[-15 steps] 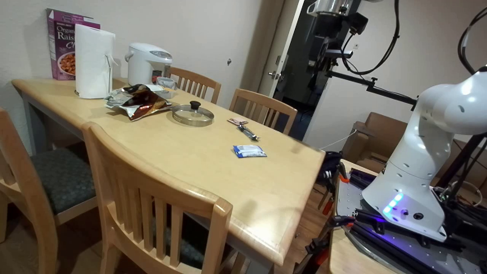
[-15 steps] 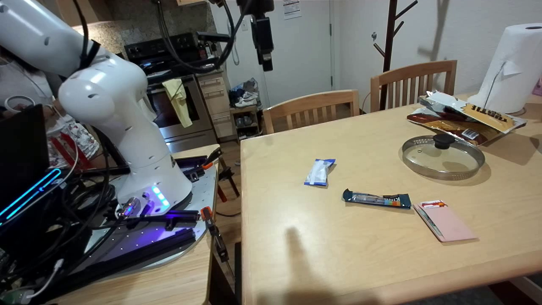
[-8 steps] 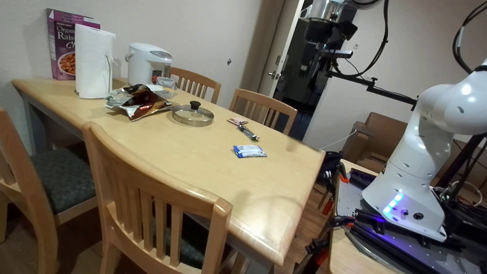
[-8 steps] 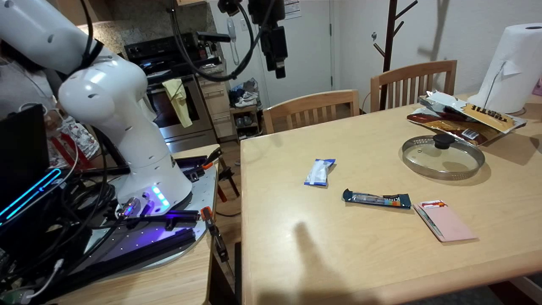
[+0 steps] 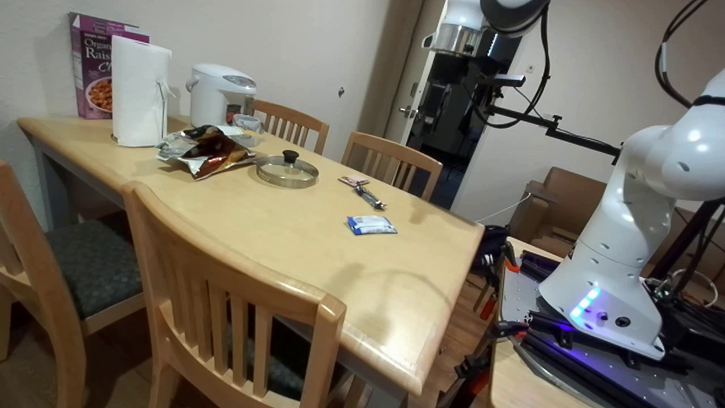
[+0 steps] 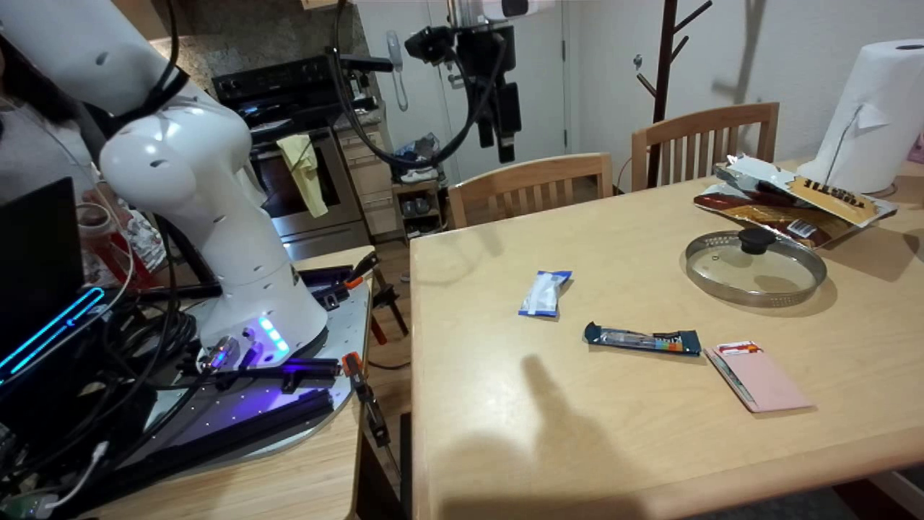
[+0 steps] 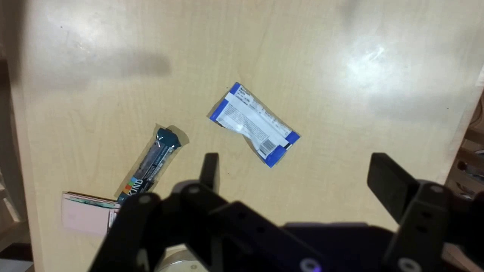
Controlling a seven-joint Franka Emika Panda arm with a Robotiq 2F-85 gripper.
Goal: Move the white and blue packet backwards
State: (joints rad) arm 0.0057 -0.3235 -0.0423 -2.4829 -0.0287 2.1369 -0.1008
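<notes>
Pincer (image 7: 295, 166), black and two-fingered, is seen released in the wrist view, its fingertips spread wide apart. In an exterior view it is held by the glossy white robot arm (image 6: 209, 195) above the level of the pale wooden table (image 6: 469, 325). The flat, rectangular white and blue packet (image 7: 254, 124), printed with small text and a barcode, is shown on the table, ahead of the gap in the pincer and well apart from it. Outside the pincer, at picture left, a long, dark blue wrapped snack bar (image 7: 151, 162) is seen, with a pink rectangular card holder (image 7: 87, 215) just beside it, partly hidden behind the pincer. Farther from the pincer than the packet, a round, metal-rimmed glass lid (image 6: 758, 276) and a crumpled brown-red foil wrapper (image 6: 783, 206) are shown in both exterior views.
</notes>
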